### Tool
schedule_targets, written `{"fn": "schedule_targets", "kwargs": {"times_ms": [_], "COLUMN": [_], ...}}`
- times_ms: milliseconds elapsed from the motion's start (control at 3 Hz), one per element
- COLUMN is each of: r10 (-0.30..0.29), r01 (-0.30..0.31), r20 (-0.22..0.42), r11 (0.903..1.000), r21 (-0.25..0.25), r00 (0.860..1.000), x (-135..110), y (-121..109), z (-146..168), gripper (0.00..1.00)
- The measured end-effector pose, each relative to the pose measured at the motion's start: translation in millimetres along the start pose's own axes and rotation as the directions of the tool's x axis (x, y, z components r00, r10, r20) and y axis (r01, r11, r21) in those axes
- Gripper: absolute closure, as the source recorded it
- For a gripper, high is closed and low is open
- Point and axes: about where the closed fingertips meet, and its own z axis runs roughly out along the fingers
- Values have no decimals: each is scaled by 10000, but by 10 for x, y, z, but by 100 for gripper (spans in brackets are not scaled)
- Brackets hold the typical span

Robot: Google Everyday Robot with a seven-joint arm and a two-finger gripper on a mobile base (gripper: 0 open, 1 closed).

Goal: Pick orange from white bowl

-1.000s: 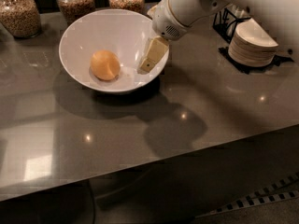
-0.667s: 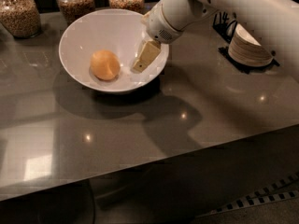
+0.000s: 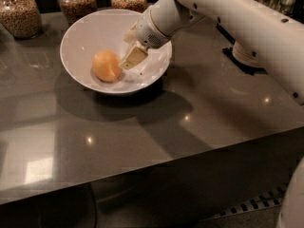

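The orange [image 3: 105,65] lies inside the white bowl [image 3: 85,37], left of its middle. The bowl stands on the grey counter at the back left. My gripper [image 3: 131,59] reaches into the bowl from the right on the white arm. Its cream fingertip sits just right of the orange, close to touching it. The arm hides the bowl's back-right rim.
Three glass jars of grains [image 3: 19,13] stand along the back edge behind the bowl. A stack of small white plates [image 3: 244,56] on a dark stand is at the back right, mostly hidden by the arm. The counter's front edge [image 3: 156,167] runs across the lower frame.
The gripper has moved left, from the bowl's right rim deeper into the bowl, up to the orange. The orange and bowl have not moved.
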Motion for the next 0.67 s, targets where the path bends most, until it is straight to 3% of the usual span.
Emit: {"fn": "schedule_targets", "kwargs": {"times_ms": [667], "r10": [-113], "r01": [149], "r20": [431], "r11": [9963], "r21": [-842], "r00": [9990], "x": [-180], "y": [120], "z": [291], "gripper": [24]}}
